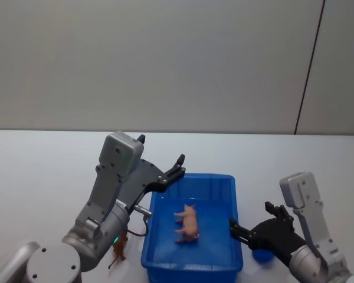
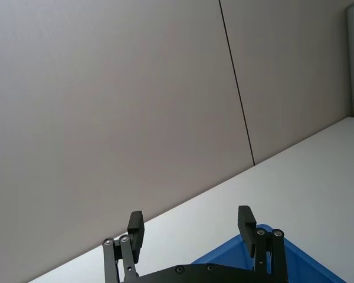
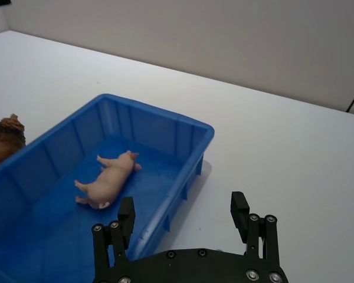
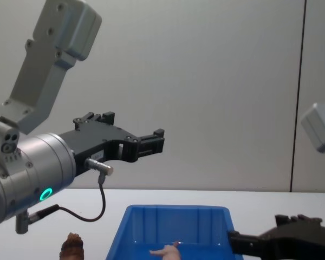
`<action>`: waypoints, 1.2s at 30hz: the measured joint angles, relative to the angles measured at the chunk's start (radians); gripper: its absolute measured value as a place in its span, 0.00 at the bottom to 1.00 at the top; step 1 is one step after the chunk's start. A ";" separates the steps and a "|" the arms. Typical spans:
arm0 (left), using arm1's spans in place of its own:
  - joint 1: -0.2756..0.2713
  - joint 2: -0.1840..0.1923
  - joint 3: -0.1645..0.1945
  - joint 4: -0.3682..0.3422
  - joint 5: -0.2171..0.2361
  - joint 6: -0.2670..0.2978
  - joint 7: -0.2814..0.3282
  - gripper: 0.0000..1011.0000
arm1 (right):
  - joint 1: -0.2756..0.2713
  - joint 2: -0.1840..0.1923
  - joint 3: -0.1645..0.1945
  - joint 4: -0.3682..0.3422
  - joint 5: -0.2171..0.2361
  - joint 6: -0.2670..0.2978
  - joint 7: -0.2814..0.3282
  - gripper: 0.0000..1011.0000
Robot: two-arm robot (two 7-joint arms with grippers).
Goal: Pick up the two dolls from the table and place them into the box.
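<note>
Right gripper (image 1: pixel 252 217): nearest item, at the near right of the table (image 1: pixel 47 165), just right of the box (image 1: pixel 192 268). Its jaws stand apart and hold nothing; the right wrist view confirms bare fingertips with a clear gap between them.

Blue doll (image 1: pixel 262 255): a rounded deep blue shape on the table, just right of the box's near right corner. It sits below the right gripper and is partly hidden by it. I cannot tell whether the two touch.

Pink doll (image 1: pixel 189 223): lies on its side on the floor of the box, about the middle, clear of all four walls.

Left gripper (image 1: pixel 160 150): raised above the far left corner of the box, jaws apart, empty, pointing away toward the far wall.

Brown figure (image 1: pixel 119 249): stands on the table just outside the box's near left corner, beneath the left arm. It matches neither doll as described.

Assessment: the task appears half complete. One doll is in the box; the blue one is outside it. The right gripper looks best placed to descend, close on the blue doll, lift it over the rim and release.
</note>
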 joint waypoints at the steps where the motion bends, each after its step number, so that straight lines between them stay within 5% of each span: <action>1: 0.000 0.000 0.000 0.000 0.000 0.000 0.000 0.99 | -0.002 0.001 0.001 0.001 0.000 0.000 -0.001 0.99; 32: 0.000 0.000 0.000 0.000 0.000 0.000 0.000 0.99 | 0.001 0.010 0.020 0.147 -0.028 -0.035 -0.044 0.99; 36: 0.000 0.000 0.000 0.000 0.000 0.000 0.000 0.99 | 0.010 0.006 0.021 0.174 -0.028 -0.056 -0.038 0.89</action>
